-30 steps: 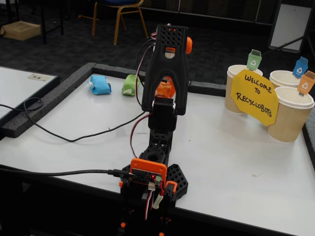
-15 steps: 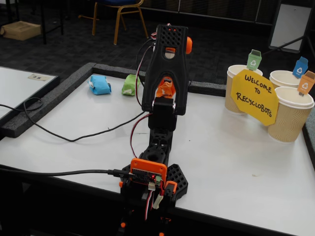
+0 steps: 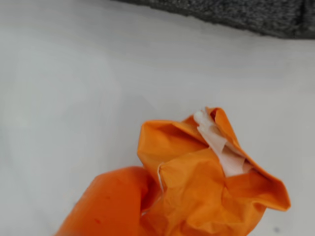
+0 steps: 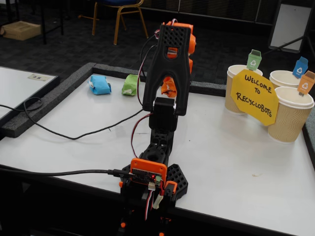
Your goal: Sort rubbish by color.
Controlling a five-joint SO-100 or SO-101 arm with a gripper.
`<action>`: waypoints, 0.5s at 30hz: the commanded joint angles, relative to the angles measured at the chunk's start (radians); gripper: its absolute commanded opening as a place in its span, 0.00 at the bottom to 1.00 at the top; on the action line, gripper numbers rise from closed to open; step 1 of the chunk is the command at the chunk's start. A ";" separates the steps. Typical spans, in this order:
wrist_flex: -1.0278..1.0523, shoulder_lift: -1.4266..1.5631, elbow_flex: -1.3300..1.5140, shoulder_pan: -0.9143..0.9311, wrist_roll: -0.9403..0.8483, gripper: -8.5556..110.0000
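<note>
My gripper (image 3: pixel 165 196) is shut on the orange paper wad (image 3: pixel 211 187), which fills the lower part of the wrist view; one orange finger (image 3: pixel 110 204) presses its left side. The white table lies below the wad. In the fixed view the orange wad (image 4: pixel 168 87) shows through the arm's frame, lifted off the table, with the gripper itself mostly hidden behind the arm. A light blue wad (image 4: pixel 100 84) and a green wad (image 4: pixel 130 85) lie near the table's far left edge.
Three paper cups stand at the right: one with a green tag (image 4: pixel 254 58), one with a blue tag (image 4: pixel 284 77), one with an orange tag (image 4: pixel 291 115). A yellow sign (image 4: pixel 254 96) leans against them. A black cable (image 4: pixel 74 139) crosses the left side.
The arm has lifted, and the orange wad has risen off the table with the gripper.
</note>
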 commanded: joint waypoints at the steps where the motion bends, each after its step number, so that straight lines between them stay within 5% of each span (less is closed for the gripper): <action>1: 0.000 0.411 0.078 0.002 0.064 0.07; 15: 0.000 1.065 0.661 -0.005 0.344 0.07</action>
